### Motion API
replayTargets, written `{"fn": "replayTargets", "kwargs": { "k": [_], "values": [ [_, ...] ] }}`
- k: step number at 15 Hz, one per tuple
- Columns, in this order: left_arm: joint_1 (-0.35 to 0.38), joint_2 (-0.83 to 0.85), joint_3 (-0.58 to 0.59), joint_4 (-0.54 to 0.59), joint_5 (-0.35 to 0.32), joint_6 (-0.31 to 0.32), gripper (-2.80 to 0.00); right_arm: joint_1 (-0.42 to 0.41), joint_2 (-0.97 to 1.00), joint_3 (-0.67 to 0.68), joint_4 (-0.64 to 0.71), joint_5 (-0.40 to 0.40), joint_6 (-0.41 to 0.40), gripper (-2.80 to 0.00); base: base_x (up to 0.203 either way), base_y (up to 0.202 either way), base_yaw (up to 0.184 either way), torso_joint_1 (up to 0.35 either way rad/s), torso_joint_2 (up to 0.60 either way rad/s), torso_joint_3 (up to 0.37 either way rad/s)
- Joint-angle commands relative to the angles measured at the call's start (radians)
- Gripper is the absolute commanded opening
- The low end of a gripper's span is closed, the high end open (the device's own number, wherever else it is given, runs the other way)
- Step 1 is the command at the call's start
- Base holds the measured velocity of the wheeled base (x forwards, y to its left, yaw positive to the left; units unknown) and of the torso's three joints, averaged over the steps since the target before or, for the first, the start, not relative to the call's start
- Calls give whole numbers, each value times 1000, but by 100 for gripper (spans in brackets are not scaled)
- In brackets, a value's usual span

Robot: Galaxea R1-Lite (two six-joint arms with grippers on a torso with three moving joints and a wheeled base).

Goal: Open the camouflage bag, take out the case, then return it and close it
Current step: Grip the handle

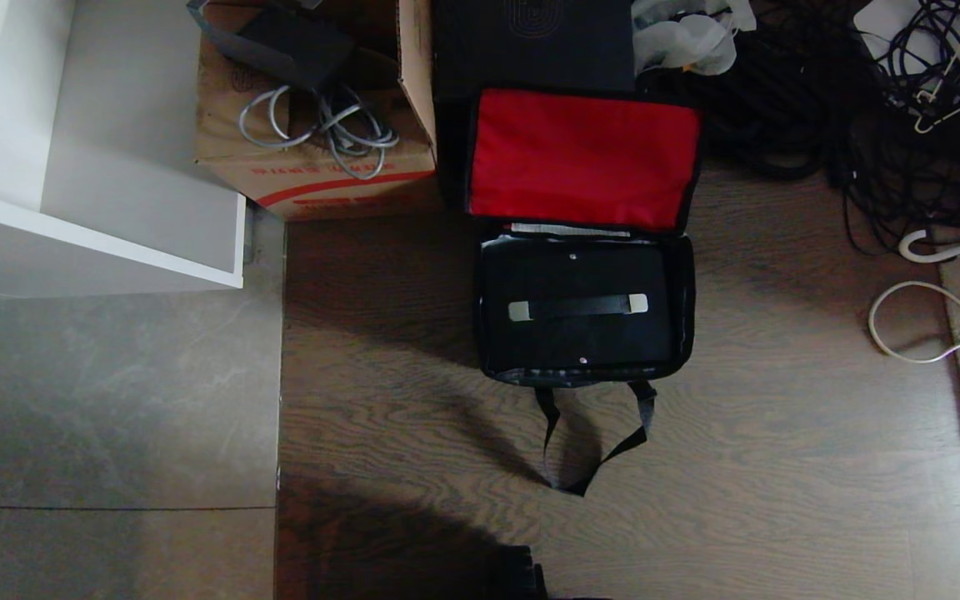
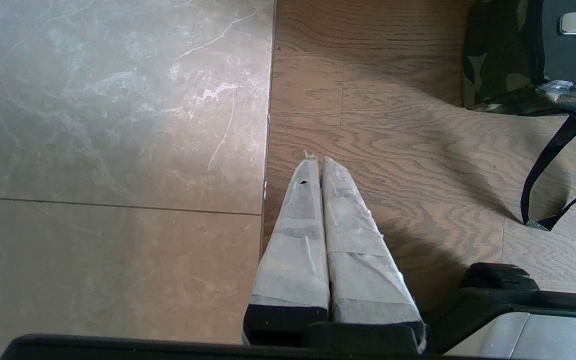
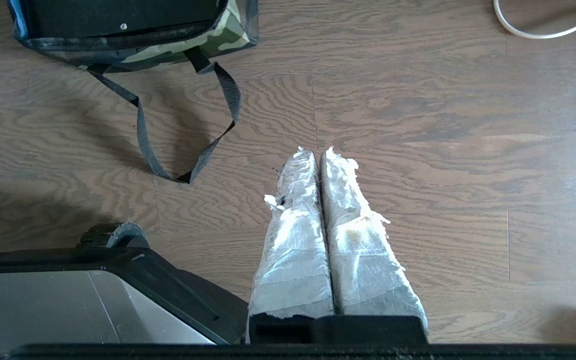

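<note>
Both end effectors, left end effector (image 2: 316, 160) and right end effector (image 3: 314, 151), hung pressed together over bare floor (image 1: 780, 467), well short of the camouflage bag (image 1: 685, 283), lid up, the case (image 1: 577, 329) inside.

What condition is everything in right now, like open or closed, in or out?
camouflage bag: open, red-lined lid flipped back, standing on the wood floor.
case: lying flat inside the bag, handle up.
bag strap: slack on the floor, in front of the bag.
cardboard box: open, grey cables inside.
left end effector: shut, empty, above the floor.
right end effector: shut, empty, above the floor.
</note>
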Motion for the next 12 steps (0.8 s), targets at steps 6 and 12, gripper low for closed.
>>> {"fn": "replayTargets", "kwargs": {
  "k": [6, 12],
  "values": [
    [0, 0, 10, -1, 0, -1, -280, 1, 3, 0, 0, 0, 0, -280, 0, 0, 0, 0, 0, 0],
    [0, 0, 10, -1, 0, -1, -280, 0, 3, 0, 0, 0, 0, -280, 0, 0, 0, 0, 0, 0]
  ]
}}
